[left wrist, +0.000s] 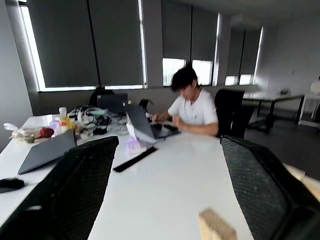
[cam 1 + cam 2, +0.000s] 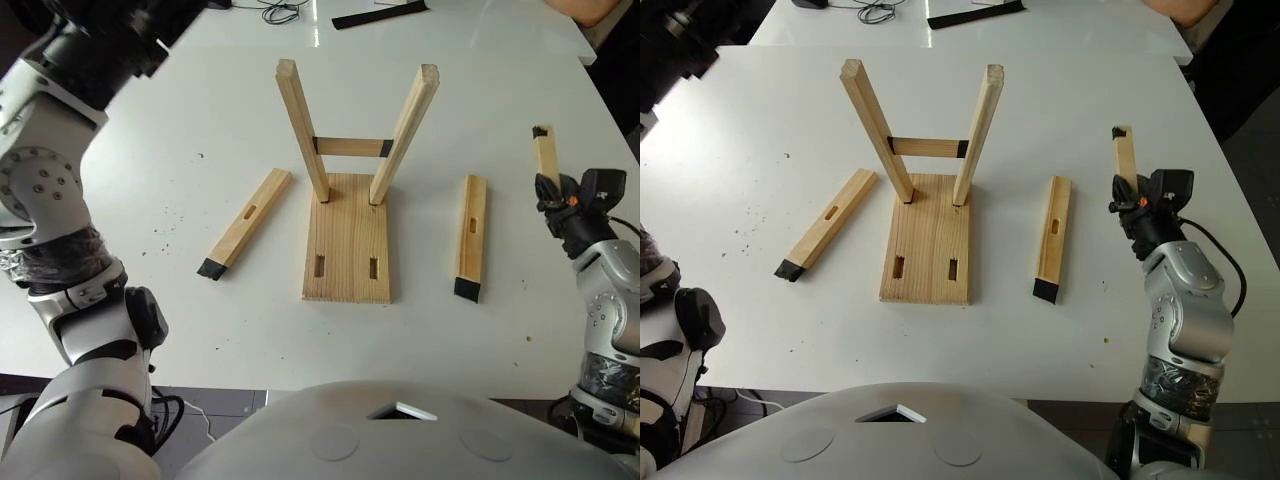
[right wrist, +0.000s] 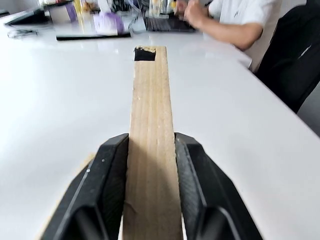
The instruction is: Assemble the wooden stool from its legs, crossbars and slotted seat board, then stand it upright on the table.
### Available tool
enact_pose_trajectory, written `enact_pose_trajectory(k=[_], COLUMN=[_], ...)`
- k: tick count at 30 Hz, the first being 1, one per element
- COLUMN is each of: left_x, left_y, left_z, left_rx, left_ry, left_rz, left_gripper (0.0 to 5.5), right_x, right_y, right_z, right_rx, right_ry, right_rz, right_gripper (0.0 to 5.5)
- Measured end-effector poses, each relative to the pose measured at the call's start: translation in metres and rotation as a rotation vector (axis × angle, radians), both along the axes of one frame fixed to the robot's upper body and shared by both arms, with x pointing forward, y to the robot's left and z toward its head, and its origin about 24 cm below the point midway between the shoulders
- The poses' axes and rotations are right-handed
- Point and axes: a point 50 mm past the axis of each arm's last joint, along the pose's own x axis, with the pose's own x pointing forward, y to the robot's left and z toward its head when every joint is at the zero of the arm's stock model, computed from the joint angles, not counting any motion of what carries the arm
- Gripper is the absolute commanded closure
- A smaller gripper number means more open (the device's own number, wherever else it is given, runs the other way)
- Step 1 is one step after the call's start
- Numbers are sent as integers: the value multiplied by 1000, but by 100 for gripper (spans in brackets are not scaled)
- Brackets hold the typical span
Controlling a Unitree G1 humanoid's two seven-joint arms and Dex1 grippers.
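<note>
I see the seat board flat on the surface, upright legs in its far slots, joined by a crossbar. A loose leg lies left of the board, another leg right. Farther right, my right gripper clamps a bar. My left gripper gapes, empty.

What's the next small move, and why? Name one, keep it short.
Probably swing the crossbar, clamped in the right gripper, over to the open left gripper to hand it over. The far pair of legs already stands in the board, joined by a bar.
</note>
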Motion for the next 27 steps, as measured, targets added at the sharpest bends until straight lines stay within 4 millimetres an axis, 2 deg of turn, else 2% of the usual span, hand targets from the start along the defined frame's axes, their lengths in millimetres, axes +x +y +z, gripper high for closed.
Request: enact_pose_trajectory(k=[2,4,6,7,9,11,16,21,27], left_x=[-11,-11,-10,-12,-18,-28,-44,-43,-42], left_y=[-11,-32,-61,-83,-108,-120,-123,-118,-122], left_z=[21,16,-2,-18,-40,-54,-58,-55,-56], left_rx=[-46,-46,-21,7,60,98,28,-51,-69], left_ry=[-94,-81,-14,43,112,146,155,161,156], left_rz=[-79,-165,-278,-366,-479,-580,-807,-853,-887], left_gripper=[170,170,170,170,170,170,170,170,170], right_x=[6,4,-2,-8,-14,-18,-22,-28,-30], right_y=[16,45,75,91,104,108,109,114,119], right_z=[32,62,83,93,103,107,110,109,109], right_rx=[77,178,256,294,316,329,362,396,436], right_ry=[-166,-315,-388,-413,-413,-392,-343,-312,-302], right_rz=[103,316,554,705,862,955,1079,1173,1229], right_gripper=[420,420,420,420,420,420,420,420,420])
